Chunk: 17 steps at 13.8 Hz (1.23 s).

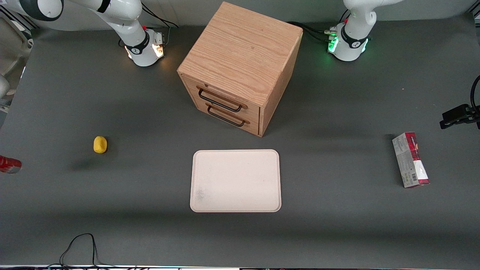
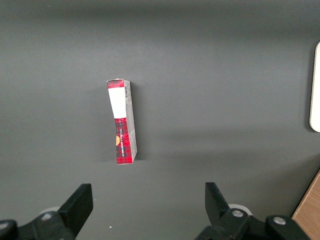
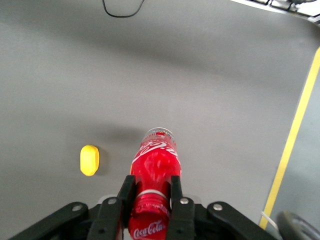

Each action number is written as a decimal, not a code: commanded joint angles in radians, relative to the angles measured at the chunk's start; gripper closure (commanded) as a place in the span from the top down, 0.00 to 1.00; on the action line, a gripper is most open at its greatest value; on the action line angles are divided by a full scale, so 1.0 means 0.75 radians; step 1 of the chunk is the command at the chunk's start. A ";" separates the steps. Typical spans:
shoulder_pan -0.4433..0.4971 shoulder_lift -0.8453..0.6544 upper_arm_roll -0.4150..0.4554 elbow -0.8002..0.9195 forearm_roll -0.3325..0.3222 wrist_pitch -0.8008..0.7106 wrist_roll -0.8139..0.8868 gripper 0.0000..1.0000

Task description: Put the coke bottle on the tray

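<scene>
Here the end effector [image 3: 151,197] has its two fingers closed on the coke bottle [image 3: 152,180], one black finger [image 3: 125,192] touching each side of the red body; the jaws stand only as wide as the bottle. In the right wrist view the bottle points away from the wrist, its silvery base farthest out, and it seems to be lifted above the grey counter [image 1: 337,225], with a shadow under it. In the front view only a small piece of the bottle shows, at the extreme edge toward the working arm's end of the counter, at about nine o'clock from the tray [image 1: 235,180].

The tray lies flat near the middle of the counter, at six o'clock from the wooden drawer cabinet [image 1: 240,67] and nearer to the front camera. A small yellow object [image 1: 100,144] lies on the counter between bottle and tray, near the bottle. A red-and-grey carton [image 1: 410,160] lies toward the parked arm's end, at about three o'clock from the tray, well apart.
</scene>
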State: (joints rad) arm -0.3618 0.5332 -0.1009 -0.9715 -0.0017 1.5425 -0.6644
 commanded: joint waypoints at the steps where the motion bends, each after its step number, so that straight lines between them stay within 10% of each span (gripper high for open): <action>1: -0.004 -0.117 -0.005 0.013 -0.016 -0.087 -0.055 0.00; 7: 0.110 -0.165 0.065 0.023 -0.002 -0.116 -0.020 0.00; 17: 0.840 -0.144 0.089 0.046 0.000 -0.146 1.095 0.00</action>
State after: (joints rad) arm 0.2014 0.4202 -0.0390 -0.9539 0.0008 1.4333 0.0153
